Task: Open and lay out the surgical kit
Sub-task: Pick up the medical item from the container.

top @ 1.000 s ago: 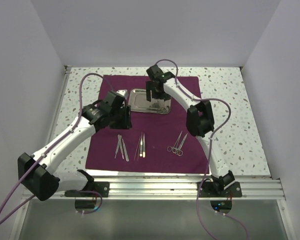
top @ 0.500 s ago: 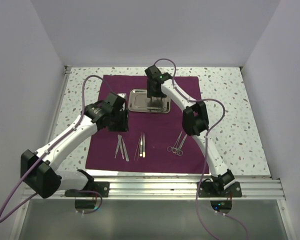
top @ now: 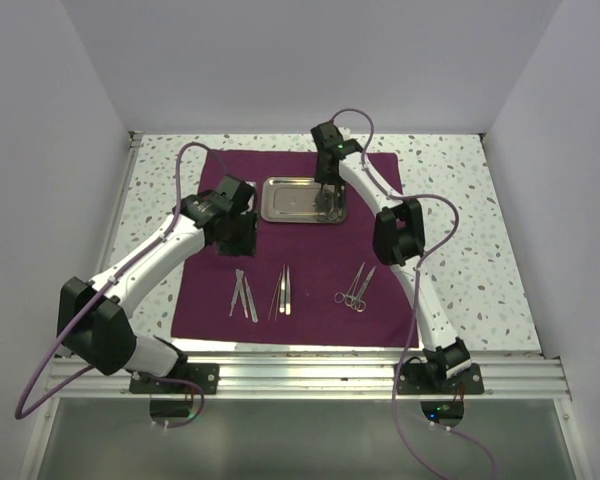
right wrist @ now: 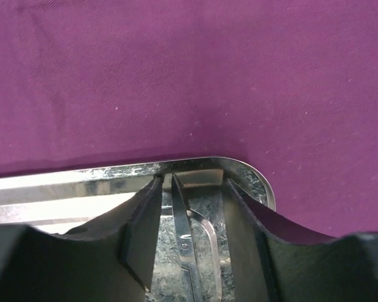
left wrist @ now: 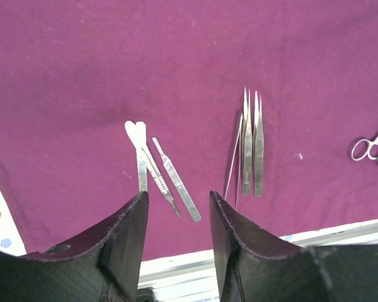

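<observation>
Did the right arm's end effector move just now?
Yes. Seen from above, the right end effector slid from the middle of the steel tray to its right end.

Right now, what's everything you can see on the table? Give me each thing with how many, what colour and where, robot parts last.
cloth wrap: one, maroon, spread flat on the speckled table
steel tray: one, silver, far middle of the cloth
instrument in tray: one, silver, right end of the tray
flat handles: three, silver, near left of the cloth
tweezers and probe: three, silver, near middle
ring-handled instruments: apparently two, silver, near right
left gripper: black, open, empty, above the cloth
right gripper: black, open, down in the tray astride that instrument
</observation>
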